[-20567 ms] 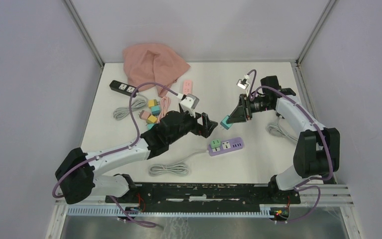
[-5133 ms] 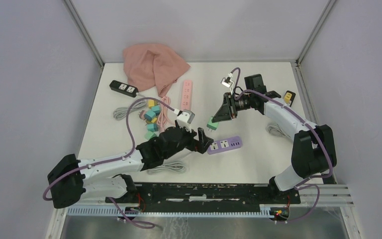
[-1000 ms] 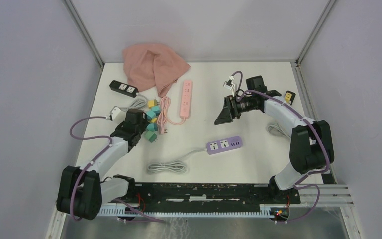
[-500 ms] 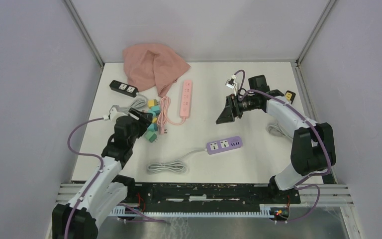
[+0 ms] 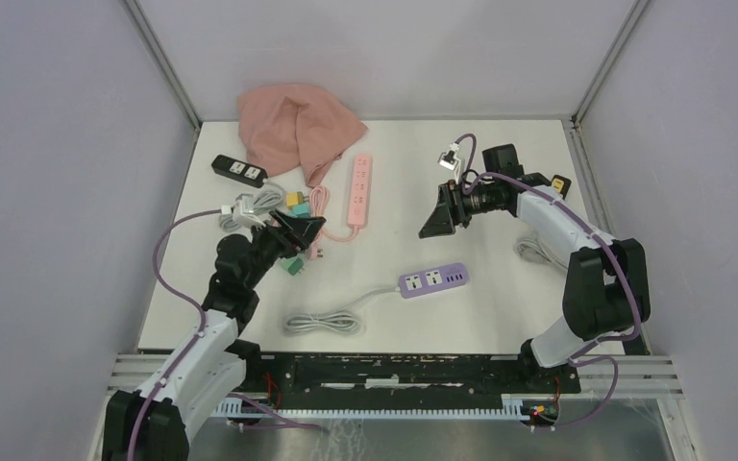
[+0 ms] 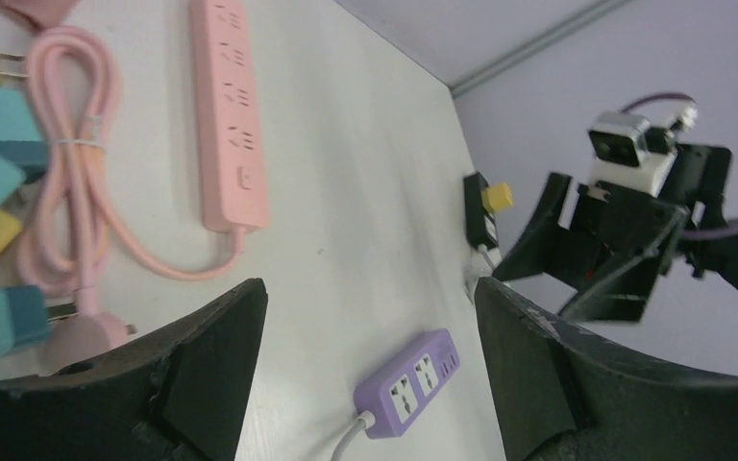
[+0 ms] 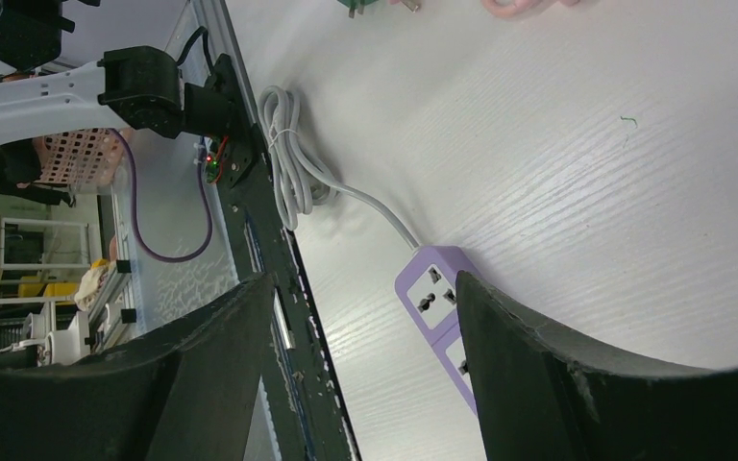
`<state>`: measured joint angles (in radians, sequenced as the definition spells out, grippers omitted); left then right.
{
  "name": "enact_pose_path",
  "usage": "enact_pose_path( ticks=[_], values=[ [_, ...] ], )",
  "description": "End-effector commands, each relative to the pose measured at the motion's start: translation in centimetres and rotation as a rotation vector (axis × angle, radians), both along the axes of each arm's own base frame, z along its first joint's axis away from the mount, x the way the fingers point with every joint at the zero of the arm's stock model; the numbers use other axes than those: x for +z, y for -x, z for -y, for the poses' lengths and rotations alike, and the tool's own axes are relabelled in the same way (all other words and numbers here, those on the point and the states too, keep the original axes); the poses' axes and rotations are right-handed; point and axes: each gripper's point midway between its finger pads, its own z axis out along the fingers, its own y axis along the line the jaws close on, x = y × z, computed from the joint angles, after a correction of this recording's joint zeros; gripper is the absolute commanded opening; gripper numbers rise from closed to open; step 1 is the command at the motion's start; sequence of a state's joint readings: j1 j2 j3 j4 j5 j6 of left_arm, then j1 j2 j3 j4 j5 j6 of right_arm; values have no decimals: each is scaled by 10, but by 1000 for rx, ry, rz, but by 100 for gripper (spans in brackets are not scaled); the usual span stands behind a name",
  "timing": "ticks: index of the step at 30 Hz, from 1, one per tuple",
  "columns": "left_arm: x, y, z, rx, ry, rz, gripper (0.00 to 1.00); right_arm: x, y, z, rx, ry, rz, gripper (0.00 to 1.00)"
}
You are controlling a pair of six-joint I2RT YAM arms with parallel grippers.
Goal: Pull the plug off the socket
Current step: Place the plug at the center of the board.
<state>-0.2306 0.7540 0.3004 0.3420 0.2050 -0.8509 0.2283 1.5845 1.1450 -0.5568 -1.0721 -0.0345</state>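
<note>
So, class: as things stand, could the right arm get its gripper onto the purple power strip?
Probably yes. The right gripper hangs open just beyond the purple power strip, only bare table lies between them, and nothing sits on top of the strip.

We see a white table (image 5: 404, 144) boxed in on three sides by plain lavender walls (image 5: 58, 144), with aluminium posts (image 5: 161, 67) rising at the far corners. A black rail (image 5: 394, 370) runs along its near edge. Soft, even light falls across the tabletop.
</note>
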Motion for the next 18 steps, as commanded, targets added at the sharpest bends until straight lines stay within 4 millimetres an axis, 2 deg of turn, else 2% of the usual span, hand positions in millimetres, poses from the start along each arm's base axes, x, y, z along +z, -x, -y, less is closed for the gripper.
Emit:
enact_pose_path(
  ticks=[1,5,13,18],
  values=[
    [42,17,36,-265,-5,234,87,26,-10,1,3,-21,111,75],
    [44,26,50,-347,-45,304,100,25,-11,4,-3,-16,116,75],
    [-7,13,53,-226,-382,316,99,24,-17,15,-24,4,138,75],
    [-22,6,53,-153,-603,370,99,21,-22,23,-48,14,141,75]
  ],
)
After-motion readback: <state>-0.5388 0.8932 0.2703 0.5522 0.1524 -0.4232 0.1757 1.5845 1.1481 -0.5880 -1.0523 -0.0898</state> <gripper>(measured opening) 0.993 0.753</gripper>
